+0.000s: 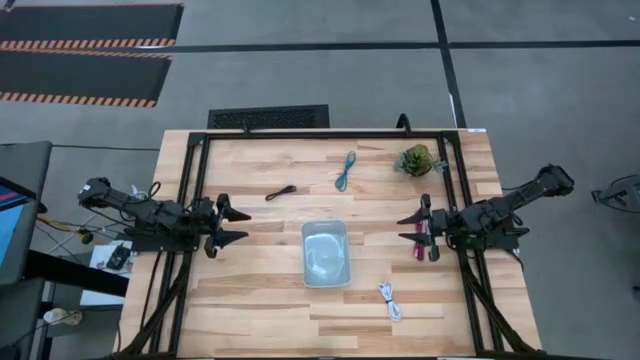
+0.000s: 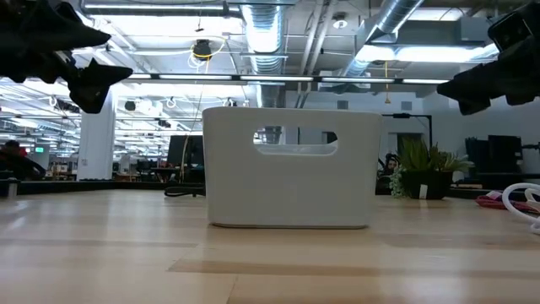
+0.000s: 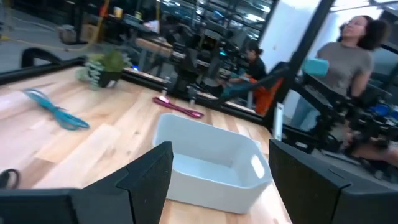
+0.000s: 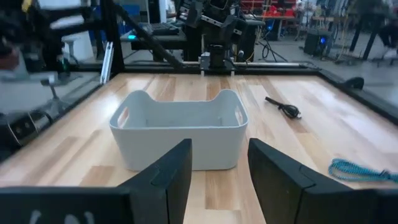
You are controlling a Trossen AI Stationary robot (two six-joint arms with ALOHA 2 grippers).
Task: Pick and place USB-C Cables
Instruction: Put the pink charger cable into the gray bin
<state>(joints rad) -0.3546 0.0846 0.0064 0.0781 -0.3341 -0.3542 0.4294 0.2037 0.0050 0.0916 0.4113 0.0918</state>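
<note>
On the bench [image 1: 250, 300], four cables lie loose around the empty tray [image 1: 325, 253]: black [image 1: 281, 192], teal [image 1: 345, 171], maroon [image 1: 419, 243], white [image 1: 390, 299]. Left gripper [image 1: 236, 224] and right gripper [image 1: 409, 227] hover, jaws spread, empty. First pick pending; right should descend on maroon.

We're in a big open industrial lab or workshop hall. Overhead run bare silver ducts [image 2: 261, 25] and pipes, with strip lights hanging between them. The floor [image 1: 540, 90] is grey concrete, marked with dark lines, and black mats edged in orange hazard stripes [image 1: 85, 42] lie beside the rig. A black metal frame [image 1: 195, 180] boxes in the wooden desk [image 1: 260, 300], loose wiring [image 1: 60, 232] trailing off its side. Beyond it stand rows of more workbenches, monitors and gear, and people [image 3: 345, 59] are standing and sitting among the stations.
</note>
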